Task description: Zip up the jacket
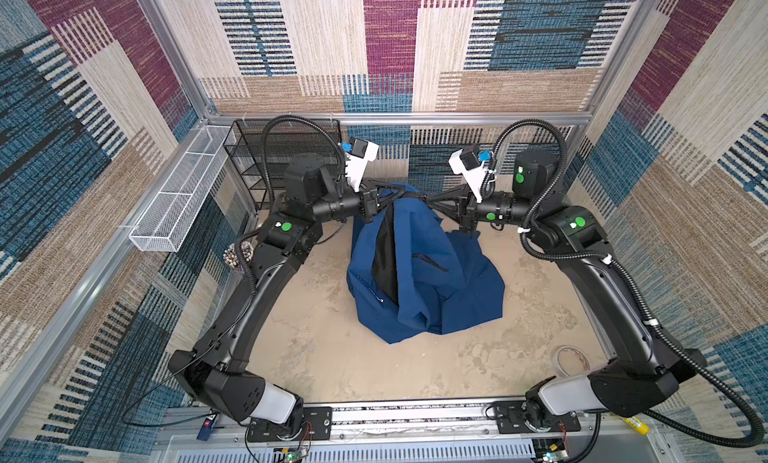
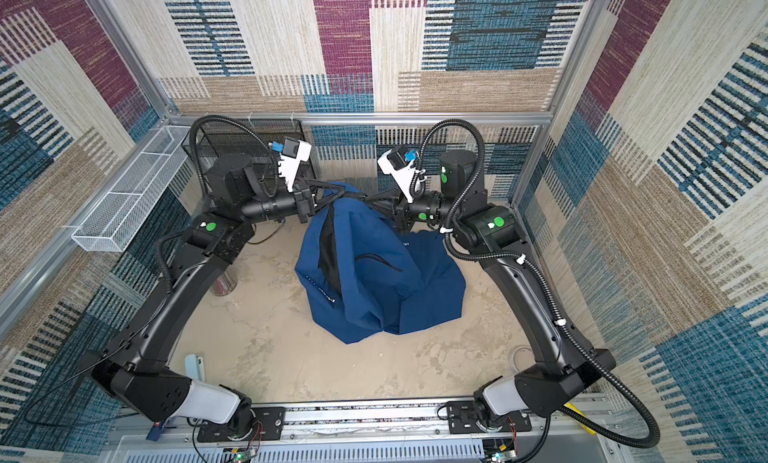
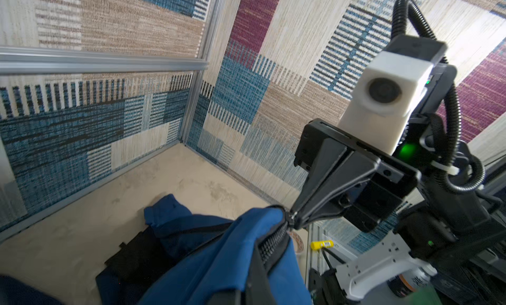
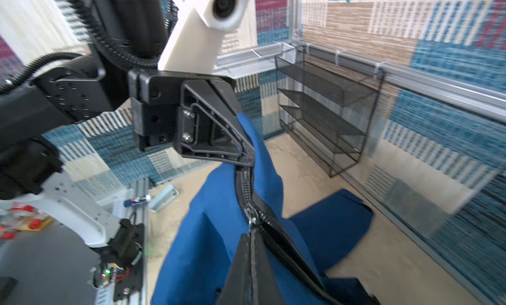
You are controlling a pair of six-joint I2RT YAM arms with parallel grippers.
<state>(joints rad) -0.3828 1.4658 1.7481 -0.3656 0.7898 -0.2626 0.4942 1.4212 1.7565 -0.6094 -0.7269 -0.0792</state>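
The jacket (image 1: 432, 290) sits heaped at the middle of the tabletop (image 1: 332, 369). Its loose folds spread toward 6 o'clock, black lining shows in the front gap, and its top is drawn into a peak toward 12. There the left gripper (image 4: 247, 160) reaches in from 9 o'clock and the right gripper (image 3: 293, 218) from 3, both jaws pinched tight on the front zipper (image 4: 243, 186). A black mesh rack (image 1: 266, 149) stands at 11 o'clock.

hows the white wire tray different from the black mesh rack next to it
The white wire tray is long, shallow and one level, running along the left side. The black mesh rack is taller, with several stacked shelves, and sits at the back. Both are open mesh.
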